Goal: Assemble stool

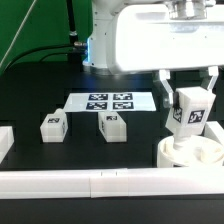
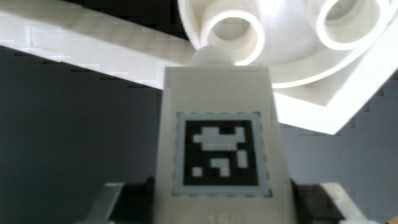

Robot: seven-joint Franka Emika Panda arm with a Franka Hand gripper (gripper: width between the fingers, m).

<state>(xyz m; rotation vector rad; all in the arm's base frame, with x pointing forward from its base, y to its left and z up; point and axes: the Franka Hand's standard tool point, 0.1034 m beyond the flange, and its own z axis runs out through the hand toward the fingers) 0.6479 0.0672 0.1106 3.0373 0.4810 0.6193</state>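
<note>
My gripper is shut on a white tagged stool leg and holds it upright just above the round seat drum at the exterior view's right front. In the wrist view the leg fills the middle between my fingers, its tip pointing at the seat drum with its round holes. Two more legs lie on the black table left of the drum.
The marker board lies behind the two loose legs. A long white rail runs along the front edge, and a white block sits at the exterior view's left. The robot's base stands at the back.
</note>
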